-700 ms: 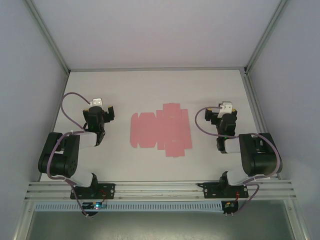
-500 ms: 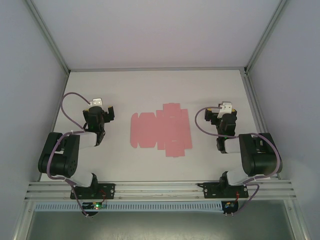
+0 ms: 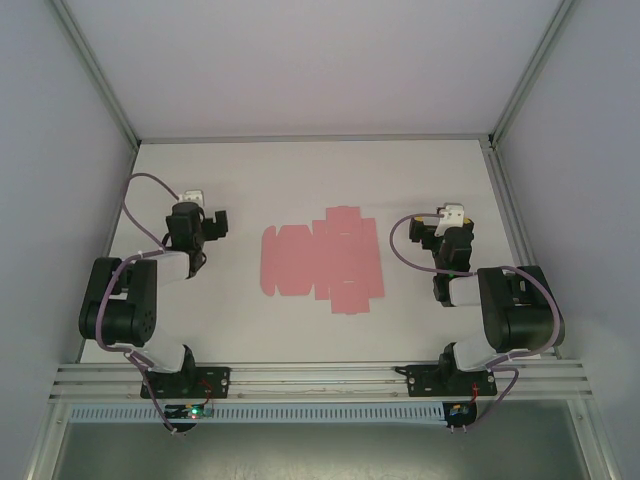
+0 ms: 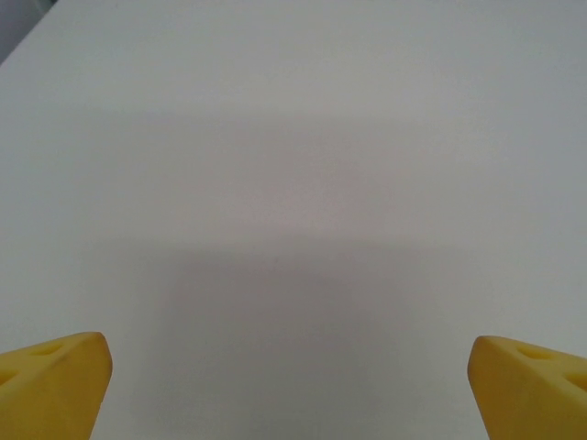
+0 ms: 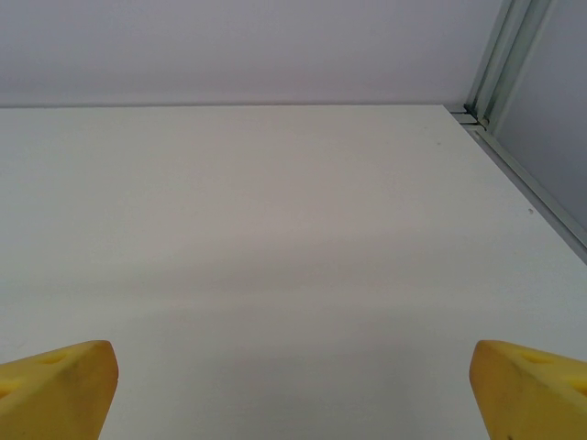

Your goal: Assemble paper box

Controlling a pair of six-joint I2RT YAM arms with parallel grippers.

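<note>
Folding is yet to start: the paper box [image 3: 322, 253] lies flat between the left gripper [image 3: 216, 223] and right gripper [image 3: 428, 230], both gaping and empty, so a reach to its flaps likely comes next.

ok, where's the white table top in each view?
Top external: white table top spans the middle, pink die-cut card sheet at its centre.
Left wrist: table top ahead of the left gripper.
Right wrist: table top ahead of the right gripper, running to the back wall.
Shared landmark: aluminium frame post at the far right corner (top external, right wrist).
</note>
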